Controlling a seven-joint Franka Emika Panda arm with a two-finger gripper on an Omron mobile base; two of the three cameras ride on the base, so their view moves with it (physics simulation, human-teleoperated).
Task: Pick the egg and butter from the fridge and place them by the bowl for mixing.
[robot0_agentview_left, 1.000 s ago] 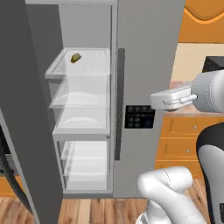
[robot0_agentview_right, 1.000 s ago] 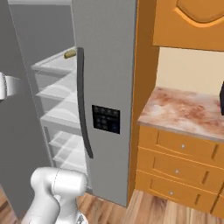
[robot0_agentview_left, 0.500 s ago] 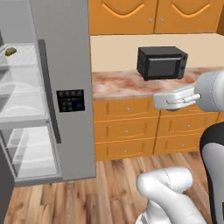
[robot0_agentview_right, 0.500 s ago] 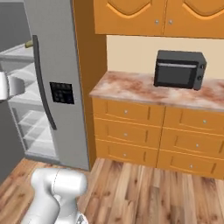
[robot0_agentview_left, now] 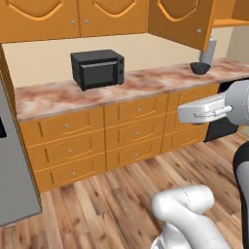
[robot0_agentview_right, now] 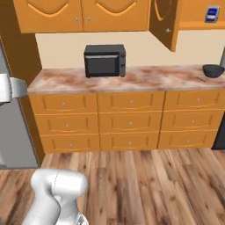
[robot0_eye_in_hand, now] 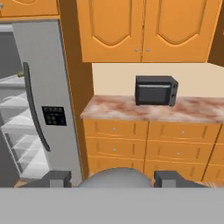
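Facing the bench (robot0_agentview_left: 58, 99) from the wood floor (robot0_agentview_right: 145, 176), the base views are showing a black microwave (robot0_agentview_left: 97, 68) sitting at upper centre of the left base frame. The bowl (robot0_agentview_left: 199, 67) is resting on the bench at the upper right of that frame, just beside a tall grey cylinder (robot0_agentview_left: 208, 51); in the right base view the bowl (robot0_agentview_right: 213, 70) is sitting at the right edge. The fridge (robot0_eye_in_hand: 41, 105) is standing at the left of the hand view with one door open, pale shelves (robot0_eye_in_hand: 15, 127) showing inside. The egg and the butter are too small to make out. The end effector (robot0_eye_in_hand: 111, 178) is showing two dark fingertips (robot0_eye_in_hand: 57, 178) set wide apart at the bottom of the hand view, gripping nothing.
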